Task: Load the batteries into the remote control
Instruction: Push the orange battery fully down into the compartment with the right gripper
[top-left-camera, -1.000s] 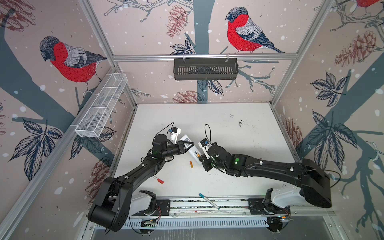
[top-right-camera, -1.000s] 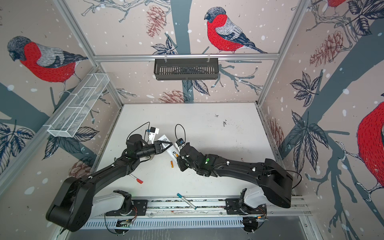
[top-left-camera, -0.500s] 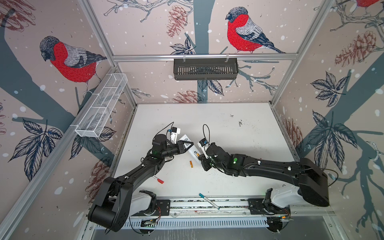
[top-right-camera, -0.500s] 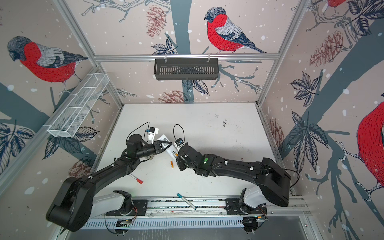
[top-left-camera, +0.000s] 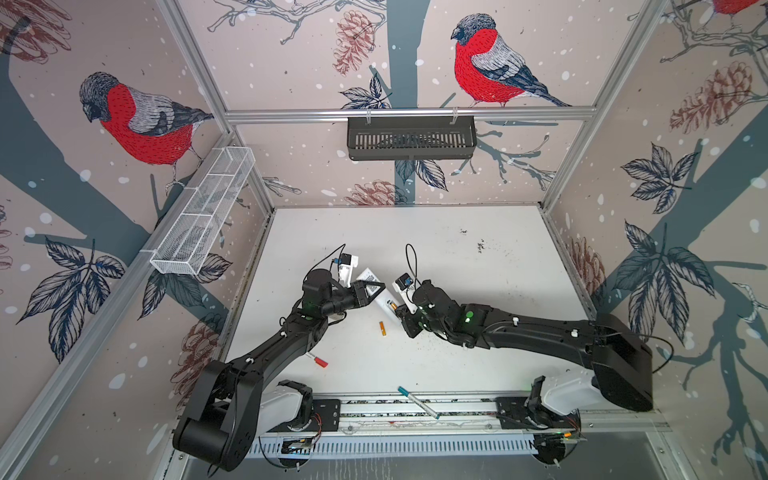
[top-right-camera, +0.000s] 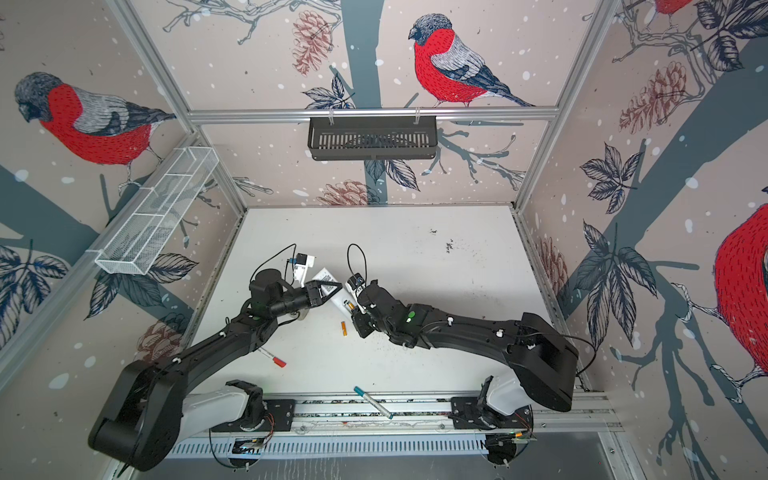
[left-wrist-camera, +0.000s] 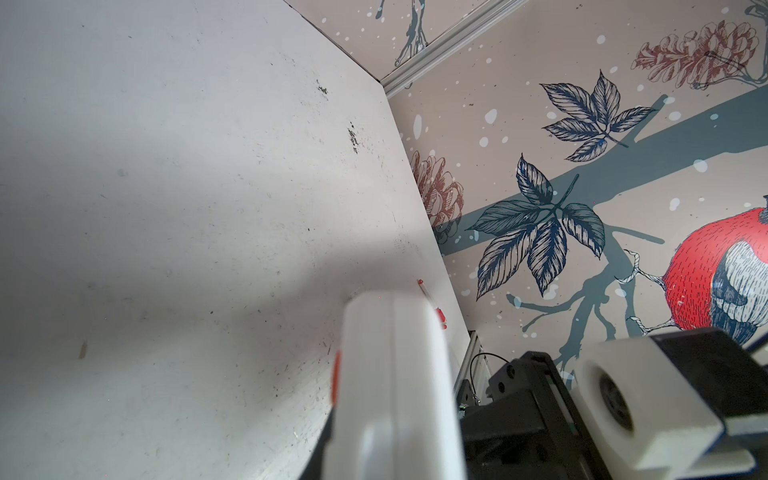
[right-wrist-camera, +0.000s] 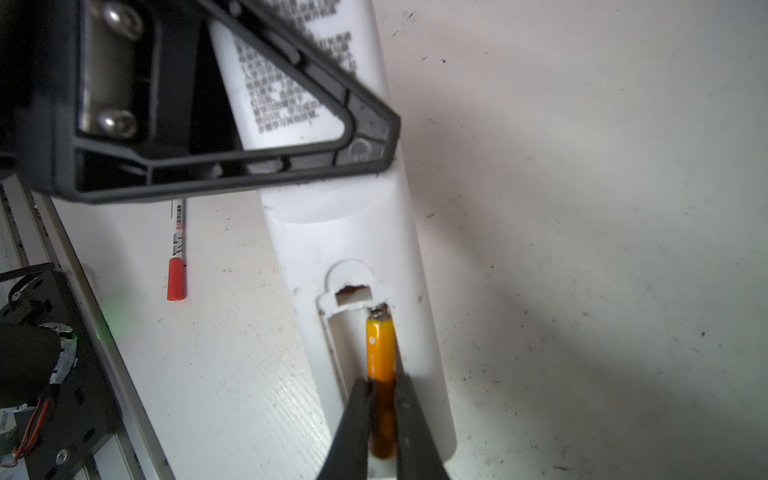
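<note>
The white remote control (top-left-camera: 381, 300) (top-right-camera: 337, 299) is lifted back-up, its printed label facing up, and my left gripper (top-left-camera: 376, 286) (top-right-camera: 332, 289) is shut on its middle. In the left wrist view the remote (left-wrist-camera: 395, 374) shows edge-on. Its battery bay (right-wrist-camera: 345, 340) lies open. My right gripper (right-wrist-camera: 384, 386) (top-left-camera: 398, 309) is shut on an orange battery (right-wrist-camera: 380, 345), which lies lengthwise in the bay along one side with its tip at the end contact. A second orange battery (top-left-camera: 382, 328) (top-right-camera: 343, 328) lies on the table just in front of the remote.
A red-capped marker (top-left-camera: 319, 360) (right-wrist-camera: 176, 274) lies beside the left arm. A teal-capped pen (top-left-camera: 415, 401) rests on the front rail. A black basket (top-left-camera: 411, 137) hangs on the back wall and a white wire basket (top-left-camera: 203, 216) on the left wall.
My right gripper has edged slightly toward the remote with the battery still in it. The left arm and the loose battery have not moved.
</note>
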